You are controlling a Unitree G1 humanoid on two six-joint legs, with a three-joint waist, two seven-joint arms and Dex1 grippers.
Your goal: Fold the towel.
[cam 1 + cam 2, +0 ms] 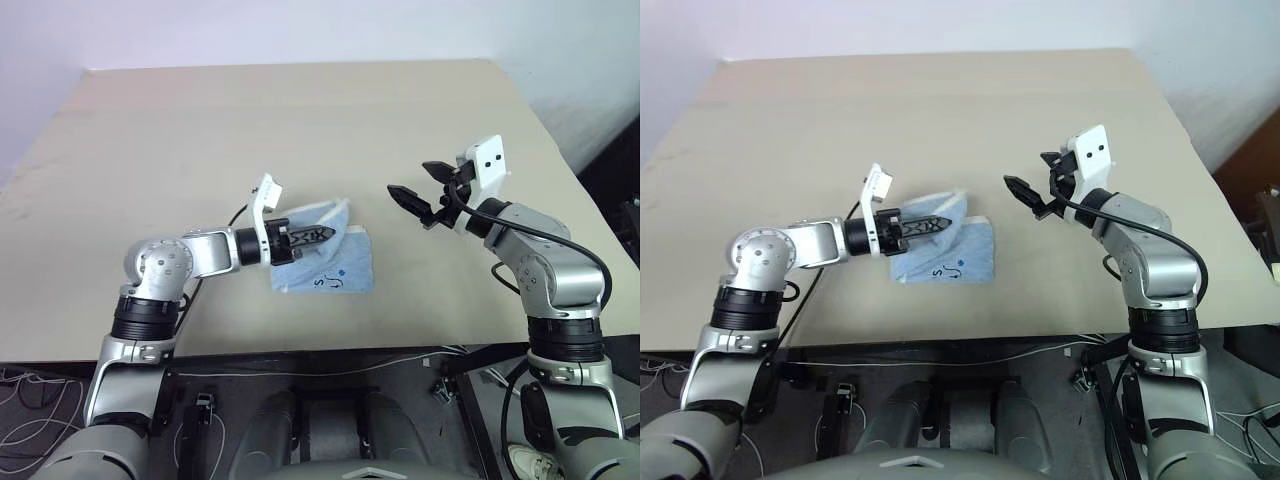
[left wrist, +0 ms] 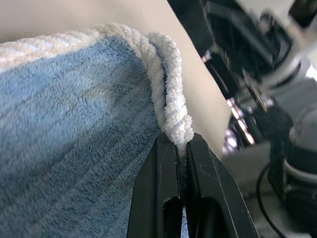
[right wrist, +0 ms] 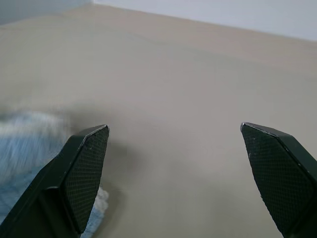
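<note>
We had the towel (image 1: 330, 262) lying partly folded on the table (image 1: 200, 130), its whitish edge pinched in our left gripper (image 1: 322, 237); our right gripper (image 1: 418, 192) hung spread wide beside it, holding nothing. Soft, light and limp, it seemed best gripped by its stitched hem.

– Where are my arms?
– My left hand (image 1: 318, 237) reaches across toward the right, its two black fingers pinched tight on a fold of cloth. My right hand (image 1: 421, 190) hovers raised, pointing left, fingers spread wide and holding nothing.
</note>
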